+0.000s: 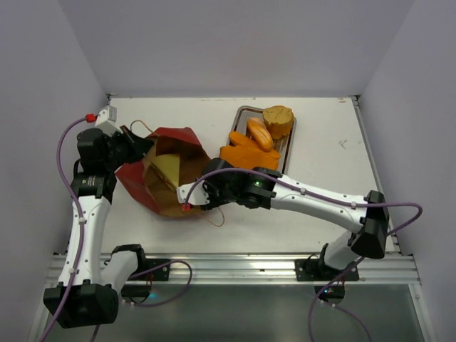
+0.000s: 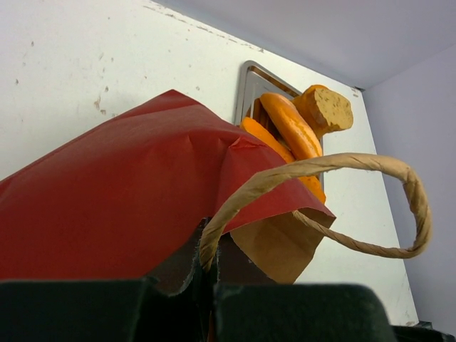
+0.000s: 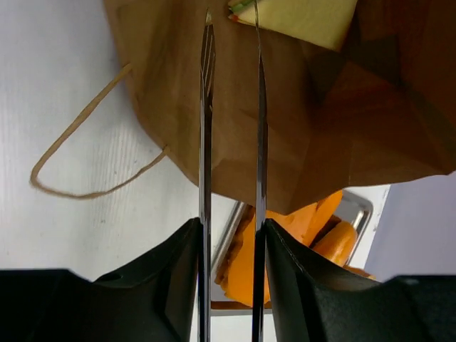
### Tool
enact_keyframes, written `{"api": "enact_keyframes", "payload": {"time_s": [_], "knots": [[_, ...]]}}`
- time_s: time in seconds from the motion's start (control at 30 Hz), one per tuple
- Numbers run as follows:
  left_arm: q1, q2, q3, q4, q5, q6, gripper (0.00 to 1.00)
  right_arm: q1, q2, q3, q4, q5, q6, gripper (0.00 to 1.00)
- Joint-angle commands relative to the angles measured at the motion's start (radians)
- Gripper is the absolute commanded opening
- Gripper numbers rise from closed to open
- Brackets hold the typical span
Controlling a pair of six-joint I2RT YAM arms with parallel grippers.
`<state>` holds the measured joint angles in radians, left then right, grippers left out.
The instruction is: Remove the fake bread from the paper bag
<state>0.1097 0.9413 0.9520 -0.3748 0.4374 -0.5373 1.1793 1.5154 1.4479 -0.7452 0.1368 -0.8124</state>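
Left gripper (image 1: 134,146) has its fingers pressed together on the rim of the paper bag (image 1: 178,139), right where a cord handle (image 2: 399,171) comes out. That looks like the whole point of the hold: pinned at its far-left corner, the bag lies on its side with the mouth gaping toward the other arm. Opposite it, the right gripper (image 3: 231,18) reaches across the table (image 1: 335,192) and pokes two thin blades into the brown interior, a narrow slot apart. Dead ahead of them is the triangular sandwich (image 1: 167,169), the one piece of fake bread visible inside the bag, lying on the lower wall. Its corner with the green filling sits right at the blade tips, and I cannot tell whether they are nipping it or stand just short of it. Over on the metal tray (image 1: 292,146), just right of the bag, more pieces are out: a round bun (image 1: 278,117), a long loaf (image 1: 258,132) and a flat orange slab (image 1: 241,153). What's in the way? The creased paper walls fold in around the opening, so the blades have a tight lane. The second handle (image 1: 216,217) loops loose on the table beneath the right wrist, a likely snag on the way out. The tray and slab sit close behind that arm too.
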Motion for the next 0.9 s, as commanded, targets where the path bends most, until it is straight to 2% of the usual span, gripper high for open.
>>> {"api": "enact_keyframes", "payload": {"time_s": [0.0, 0.03, 0.3, 0.5, 0.57, 0.73, 0.87], "knots": [[-0.004, -0.024, -0.001, -0.007, 0.007, 0.007, 0.00, -0.003, 0.055, 0.083, 0.145, 0.107, 0.160, 0.43], [-0.004, -0.027, -0.004, -0.001, 0.007, -0.004, 0.00, -0.003, 0.068, 0.098, 0.156, 0.095, 0.250, 0.42], [-0.004, -0.038, -0.035, 0.059, -0.017, -0.079, 0.00, -0.003, 0.169, 0.123, 0.228, 0.069, 0.582, 0.42], [-0.004, -0.064, -0.064, 0.108, -0.040, -0.121, 0.00, -0.003, 0.247, 0.157, 0.244, 0.040, 0.764, 0.43], [-0.004, -0.068, -0.075, 0.125, -0.042, -0.128, 0.00, -0.003, 0.265, 0.167, 0.242, 0.020, 0.788, 0.43], [-0.004, -0.075, -0.084, 0.146, -0.043, -0.144, 0.00, -0.001, 0.327, 0.192, 0.247, 0.108, 0.844, 0.43], [-0.004, -0.073, -0.094, 0.162, -0.039, -0.151, 0.00, -0.001, 0.344, 0.201, 0.245, 0.113, 0.858, 0.43]]}}
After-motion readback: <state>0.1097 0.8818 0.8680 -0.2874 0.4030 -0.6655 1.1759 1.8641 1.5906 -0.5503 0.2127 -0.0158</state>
